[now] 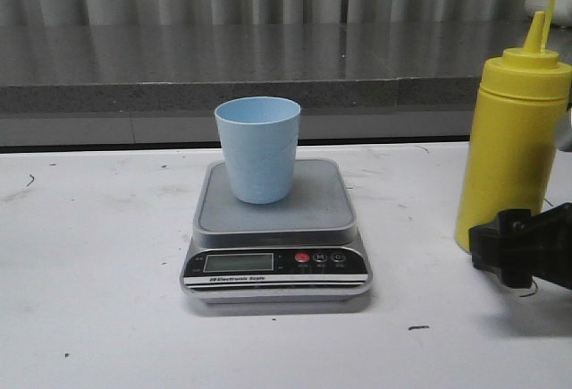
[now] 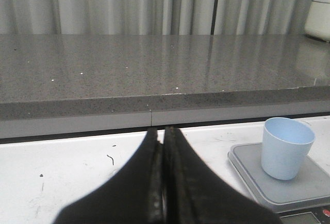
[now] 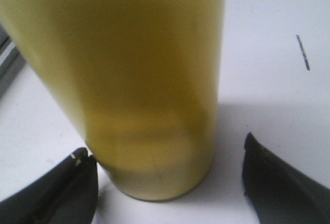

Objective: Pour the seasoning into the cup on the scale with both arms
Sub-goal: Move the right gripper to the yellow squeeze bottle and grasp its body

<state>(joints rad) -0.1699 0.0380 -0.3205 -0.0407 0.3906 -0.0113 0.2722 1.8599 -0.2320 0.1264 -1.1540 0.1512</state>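
Observation:
The pale blue cup (image 1: 258, 149) stands upright on the grey platform of the scale (image 1: 315, 203) at the table's middle. The yellow seasoning bottle (image 1: 511, 147) stands upright at the right edge, its cone nozzle up and its small cap sticking up beside it. My right gripper (image 1: 523, 250) is low in front of the bottle. In the right wrist view it (image 3: 166, 149) is open, with the bottle's base (image 3: 129, 69) between the fingers. One finger is close against it and the other is apart. My left gripper (image 2: 164, 131) is shut and empty, left of the cup (image 2: 286, 147) and scale (image 2: 247, 167).
The white tabletop (image 1: 98, 255) bears small dark marks. A grey stone ledge (image 1: 179, 67) runs along the back under pale curtains. A white object (image 2: 319, 18) sits on the ledge at the far right. The scale's black panel (image 1: 275, 264) faces the front.

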